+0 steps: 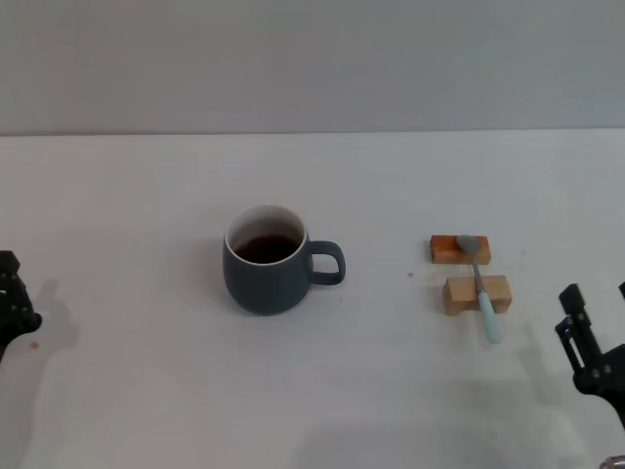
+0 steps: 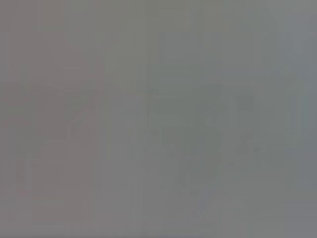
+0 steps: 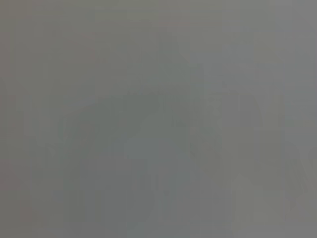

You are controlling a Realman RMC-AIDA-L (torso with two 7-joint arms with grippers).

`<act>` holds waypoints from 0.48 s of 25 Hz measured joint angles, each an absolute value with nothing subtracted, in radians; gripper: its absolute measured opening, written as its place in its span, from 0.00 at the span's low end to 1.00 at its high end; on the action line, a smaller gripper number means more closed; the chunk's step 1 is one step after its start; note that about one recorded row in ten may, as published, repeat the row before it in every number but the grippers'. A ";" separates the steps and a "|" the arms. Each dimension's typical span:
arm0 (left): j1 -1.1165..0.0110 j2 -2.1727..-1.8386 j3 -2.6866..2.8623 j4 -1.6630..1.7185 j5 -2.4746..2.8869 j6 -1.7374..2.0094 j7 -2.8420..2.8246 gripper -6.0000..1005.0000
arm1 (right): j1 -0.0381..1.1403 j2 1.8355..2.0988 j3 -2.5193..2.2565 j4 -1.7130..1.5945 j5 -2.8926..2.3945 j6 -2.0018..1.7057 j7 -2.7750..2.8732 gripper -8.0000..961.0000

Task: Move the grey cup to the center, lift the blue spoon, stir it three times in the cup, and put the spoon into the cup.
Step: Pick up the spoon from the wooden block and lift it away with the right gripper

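At the left edge the left gripper (image 1: pixel 12 298) waits, fingers unreadable. The mug (image 1: pixel 267 271) sits left of centre. The spoon (image 1: pixel 479 281) bridges two wooden blocks (image 1: pixel 476 293), raised for grasping. Lower right, the right gripper (image 1: pixel 592 337) stands spread.
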State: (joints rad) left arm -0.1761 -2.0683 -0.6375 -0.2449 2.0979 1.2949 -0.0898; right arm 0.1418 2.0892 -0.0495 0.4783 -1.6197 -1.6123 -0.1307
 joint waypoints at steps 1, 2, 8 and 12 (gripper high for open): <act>-0.176 -2.068 -0.640 -0.240 2.097 1.296 -0.096 0.00 | 0.141 2.089 -0.050 0.479 -1.621 -1.606 -0.131 0.68; -0.176 -2.068 -0.642 -0.236 2.097 1.296 -0.099 0.00 | 0.139 2.089 -0.051 0.480 -1.623 -1.601 -0.131 0.68; -0.187 -2.068 -0.642 -0.220 2.097 1.289 -0.098 0.00 | 0.128 2.089 -0.052 0.486 -1.626 -1.559 -0.131 0.68; -0.190 -2.068 -0.642 -0.220 2.097 1.289 -0.098 0.00 | 0.135 2.089 -0.052 0.486 -1.625 -1.517 -0.132 0.68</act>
